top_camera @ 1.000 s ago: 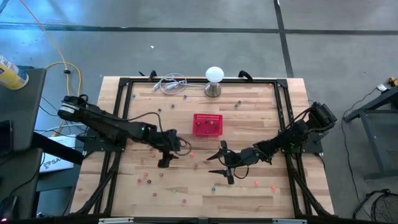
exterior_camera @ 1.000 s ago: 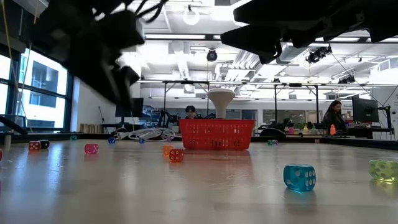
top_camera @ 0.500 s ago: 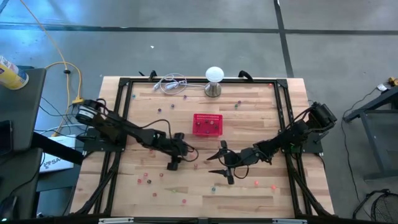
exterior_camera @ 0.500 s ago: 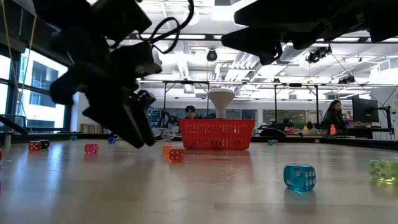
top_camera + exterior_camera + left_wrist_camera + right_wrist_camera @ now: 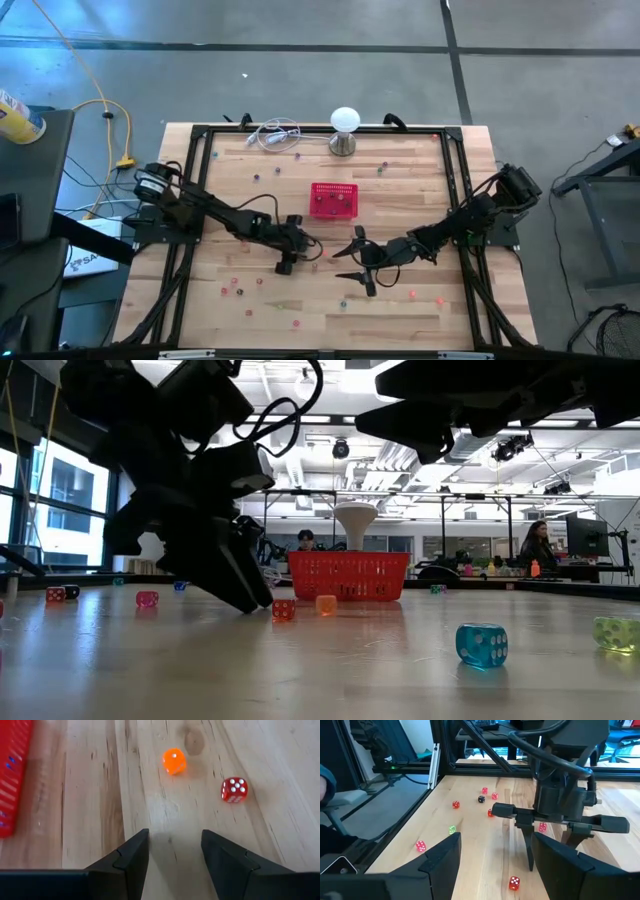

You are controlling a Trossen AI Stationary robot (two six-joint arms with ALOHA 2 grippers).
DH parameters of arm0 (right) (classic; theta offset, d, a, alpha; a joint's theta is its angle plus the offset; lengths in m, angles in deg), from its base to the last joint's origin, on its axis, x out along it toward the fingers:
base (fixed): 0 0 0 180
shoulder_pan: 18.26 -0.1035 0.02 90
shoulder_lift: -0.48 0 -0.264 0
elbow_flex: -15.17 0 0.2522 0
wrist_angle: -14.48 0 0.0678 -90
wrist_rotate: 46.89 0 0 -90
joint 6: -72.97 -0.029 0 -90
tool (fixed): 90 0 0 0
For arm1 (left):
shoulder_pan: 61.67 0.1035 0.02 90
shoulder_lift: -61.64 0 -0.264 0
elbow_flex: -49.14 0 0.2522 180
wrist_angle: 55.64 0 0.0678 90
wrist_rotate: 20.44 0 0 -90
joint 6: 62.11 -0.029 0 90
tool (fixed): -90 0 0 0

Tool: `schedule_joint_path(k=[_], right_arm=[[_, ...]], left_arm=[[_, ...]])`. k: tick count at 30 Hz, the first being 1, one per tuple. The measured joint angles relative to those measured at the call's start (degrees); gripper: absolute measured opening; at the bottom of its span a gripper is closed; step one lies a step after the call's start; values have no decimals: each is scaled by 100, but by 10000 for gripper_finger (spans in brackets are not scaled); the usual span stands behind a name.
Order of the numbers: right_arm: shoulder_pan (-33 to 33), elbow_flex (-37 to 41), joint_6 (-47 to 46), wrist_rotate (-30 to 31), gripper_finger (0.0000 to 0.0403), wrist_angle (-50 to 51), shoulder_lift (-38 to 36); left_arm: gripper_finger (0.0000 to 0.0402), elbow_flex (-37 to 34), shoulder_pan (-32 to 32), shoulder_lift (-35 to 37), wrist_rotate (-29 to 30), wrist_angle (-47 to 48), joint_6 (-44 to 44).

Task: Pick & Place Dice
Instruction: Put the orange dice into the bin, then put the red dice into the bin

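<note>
left gripper [image 5: 286,266]: low over the wood near table centre, at about 7 o'clock from the red mesh basket [image 5: 333,200]. Fingers [image 5: 131,860] spread, nothing between them, bare wood in the gap.
nearest dice: orange die [image 5: 174,761] and red die [image 5: 234,789] lie just ahead of the left fingertips, apart from each other and from the pads. In the low view the same pair sits in front of the basket.
right gripper [image 5: 358,263]: hovers at about 5 o'clock from the basket, jaws wide apart, empty.
gap between grippers: open strip of wood, grippers close together.
dice [image 5: 238,292]: scattered loose over the table [image 5: 400,315]. Cluster toward the 7 o'clock corner, a few along the 6 o'clock edge, a few near the 12 o'clock edge. A blue die [image 5: 481,644] and a pale green one [image 5: 615,632] are closest to the low camera.
basket: upright, just 12 o'clock-side of table centre, clear wood on all sides.
12 o'clock edge: white ball lamp [image 5: 344,131] and a coiled white cable [image 5: 274,134] near the black frame rail [image 5: 300,129].
table edges: black frame runs along the 9, 12 and 3 o'clock sides; both arms come in over the side rails.
room beyond: person seated [image 5: 538,547] well behind the table.
</note>
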Motion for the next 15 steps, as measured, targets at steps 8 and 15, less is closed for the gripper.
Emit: schedule_joint_path(k=[8, 15], right_arm=[[0, 0, -1, -2, 231, 2, 0], [0, 0, -2, -2, 231, 28, 0]], left_arm=[[175, -6, -13, -28, 59, -456, -247], [175, -6, -49, -26, -89, -254, 227]])
